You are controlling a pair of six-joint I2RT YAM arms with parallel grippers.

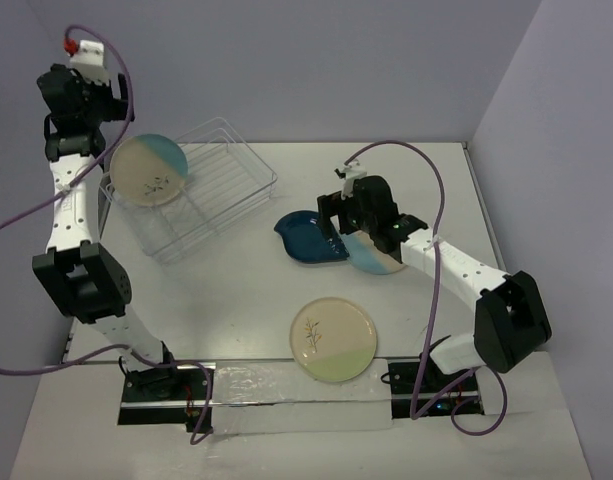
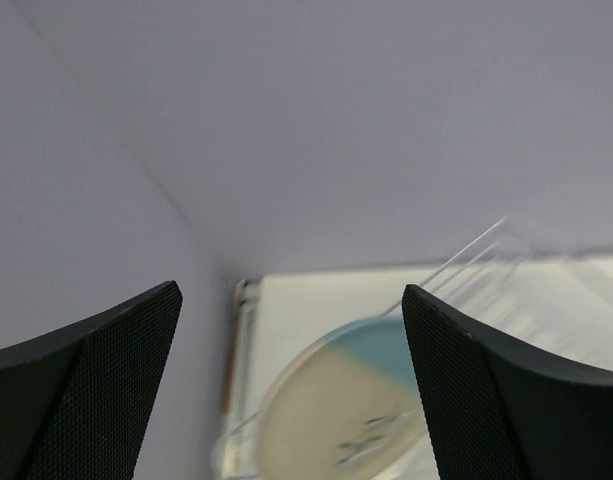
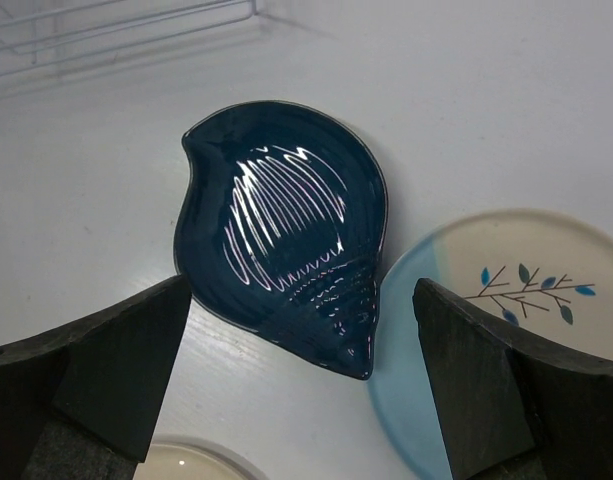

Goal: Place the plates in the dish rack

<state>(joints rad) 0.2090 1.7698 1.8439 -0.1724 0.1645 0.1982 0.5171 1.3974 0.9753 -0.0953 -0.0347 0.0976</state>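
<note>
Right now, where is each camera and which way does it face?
Top external: above, behind the robot, looking down on the table; left arm and right arm show.
Left wrist: near the left wall, facing the beige plate in the dish rack; open left gripper frames it.
Right wrist: looking down on the leaf plate; open right gripper frames it.
Shared: top and right wrist see the leaf plate.

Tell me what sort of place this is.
Likely a robot test bench, not a kitchen: left arm and right arm bolted to a white table, plain lilac walls boxing it in, a dish rack and plates as props.
</note>
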